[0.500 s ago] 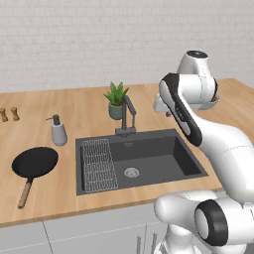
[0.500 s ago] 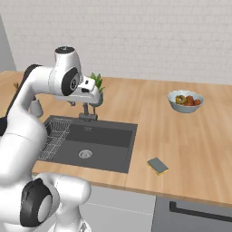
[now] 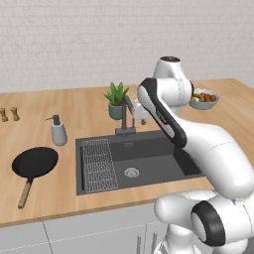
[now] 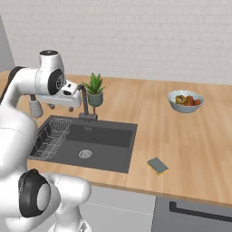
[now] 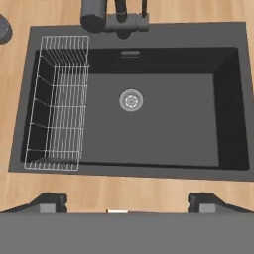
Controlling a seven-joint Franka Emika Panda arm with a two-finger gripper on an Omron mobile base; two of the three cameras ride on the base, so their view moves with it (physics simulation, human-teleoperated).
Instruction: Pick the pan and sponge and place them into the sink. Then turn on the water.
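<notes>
Tool (image 5: 127, 199) empty, tips apart, high over sink (image 5: 149, 121). Pan (image 3: 34, 162) far left (long handle): off-centre grasp risks tipping, clipping rack (image 5: 57, 103).

wooden counter (image 3: 74, 106) carries pan (image 3: 34, 162), sponge (image 4: 157, 166) (well apart)

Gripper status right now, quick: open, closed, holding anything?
Gripper: open, holding nothing, fingers wide apart above the sink.
</notes>
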